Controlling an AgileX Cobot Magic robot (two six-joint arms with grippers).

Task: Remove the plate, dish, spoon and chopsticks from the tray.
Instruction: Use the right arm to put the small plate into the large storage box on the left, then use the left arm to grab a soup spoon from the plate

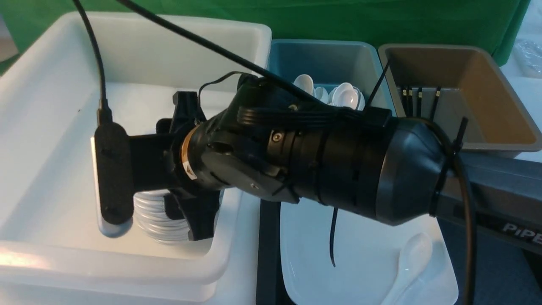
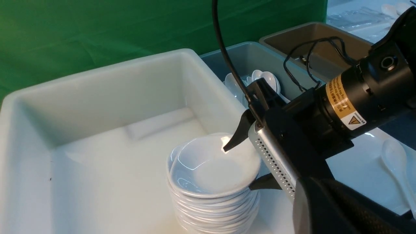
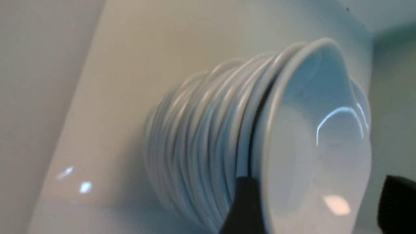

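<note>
The right claw (image 2: 239,169) stands released, its fingers (image 2: 235,138) straddling the dish (image 2: 208,165) atop the stack (image 2: 211,208). The left claw is clenched.

Your front camera sits between the arms, facing forward and down. The right arm (image 1: 322,165) crosses close to the lens and blocks the middle of the view. Around it you see the white bin (image 1: 51,84), teal bin (image 1: 364,63), brown bin (image 1: 499,84) and the plate (image 1: 364,262). Your left wrist camera looks across the same white bin from farther back, sharing the arm, the plate and the stack of dishes (image 2: 211,208). Your right wrist camera sits very near that stack, seemingly side-on, and its picture is blurred.
</note>
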